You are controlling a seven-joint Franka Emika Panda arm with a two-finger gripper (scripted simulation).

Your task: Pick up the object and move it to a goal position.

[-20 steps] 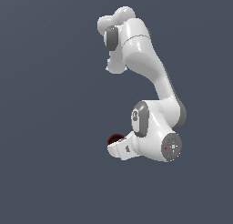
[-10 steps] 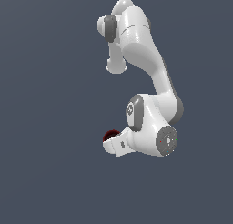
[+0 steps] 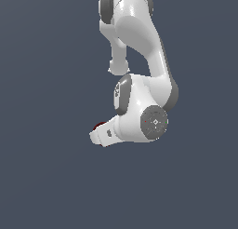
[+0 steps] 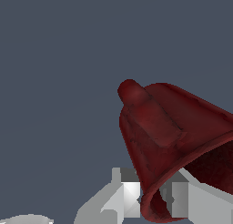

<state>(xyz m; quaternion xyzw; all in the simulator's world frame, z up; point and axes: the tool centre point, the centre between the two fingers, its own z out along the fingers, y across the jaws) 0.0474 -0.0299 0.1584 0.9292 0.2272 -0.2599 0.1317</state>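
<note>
In the exterior view the white arm (image 3: 139,51) fills the upper and middle right of the frame, folded down on itself, with the gripper (image 3: 98,136) at the lower centre. Only a sliver of the dark red mug (image 3: 98,126) shows, peeking out just above the hand at its tip; the rest is hidden behind the white housing. No table, floor or goal marker is visible, just a flat grey backdrop, so how far the mug has to travel cannot be judged here. The step in hand looks like carrying the mug to its goal, and doing it well means moving smoothly and keeping the wrist steady, since the mug appears to be held by its wall and could swing or slip if jerked.

In the wrist view the mug (image 4: 168,141) fills the centre and right of the frame, tilted, its rim curving across the lower right and its small handle (image 4: 132,92) sticking out near the middle. One pale grey finger (image 4: 125,193) sits against the outside of the wall at the bottom centre, and another (image 4: 179,196) shows inside the rim, so the jaws seem closed narrowly on the mug's wall, pinching it between them.
</note>
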